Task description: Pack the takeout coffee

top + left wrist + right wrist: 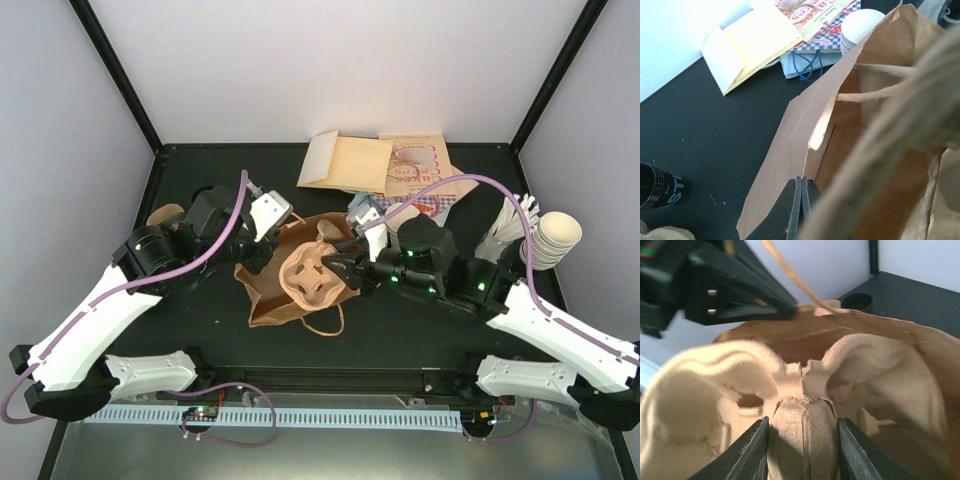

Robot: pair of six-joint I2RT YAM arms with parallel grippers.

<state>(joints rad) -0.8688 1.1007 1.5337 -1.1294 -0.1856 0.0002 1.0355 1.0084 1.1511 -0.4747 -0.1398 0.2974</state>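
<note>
While L fingers [791, 215] pinch bag rim [807, 122], R fingers [747, 452] grip carrier [800, 437].

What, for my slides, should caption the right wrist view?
Right gripper pinching the cup carrier by its centre post, over the paper bag.

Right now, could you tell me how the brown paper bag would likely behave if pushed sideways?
The brown paper bag looks thin and creased, so it would probably buckle rather than slide. It is upright and open with only the left fingers pinching its rim, so it seems floppy and light. The moulded tan pulp carrier at its mouth may stiffen it slightly.
</note>
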